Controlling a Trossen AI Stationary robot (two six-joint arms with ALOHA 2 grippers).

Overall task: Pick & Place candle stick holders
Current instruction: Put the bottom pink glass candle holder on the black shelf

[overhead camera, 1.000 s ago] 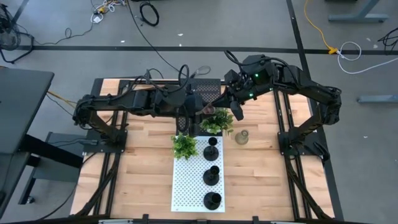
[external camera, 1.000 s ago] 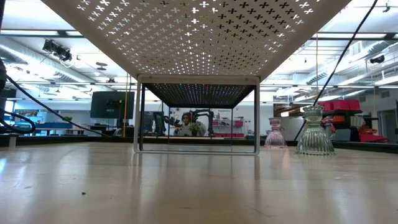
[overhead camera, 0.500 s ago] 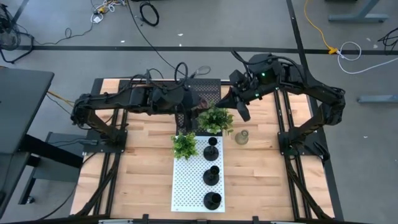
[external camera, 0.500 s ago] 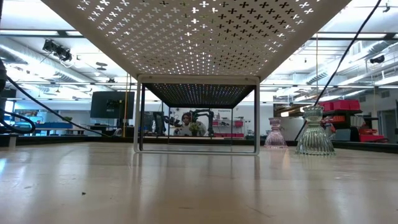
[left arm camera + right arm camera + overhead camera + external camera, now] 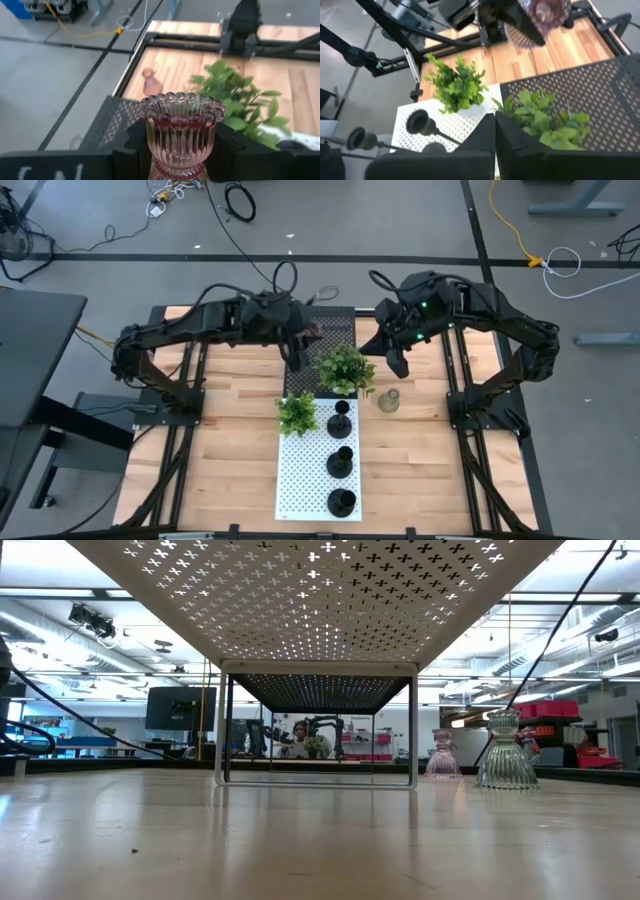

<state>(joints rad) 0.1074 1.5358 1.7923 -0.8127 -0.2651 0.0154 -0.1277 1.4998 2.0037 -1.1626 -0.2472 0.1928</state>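
- Your left pincer (image 5: 180,150) is clamped on the pink glass holder (image 5: 181,131) and has swung it back off the plants, so it now hangs over the dark perforated shelf (image 5: 330,330).
- Your right pincer (image 5: 495,137) is closed on nothing and has backed off too.
- Looks like transport's on; one clear glass holder (image 5: 389,401) waits on the counter (image 5: 240,440) and three black holders (image 5: 341,461) sit on the white shelf (image 5: 300,480).

A robotics lab: grey floor strewn with cables (image 5: 240,200); monitor (image 5: 180,708) and ceiling strip lights beyond the table (image 5: 420,470)
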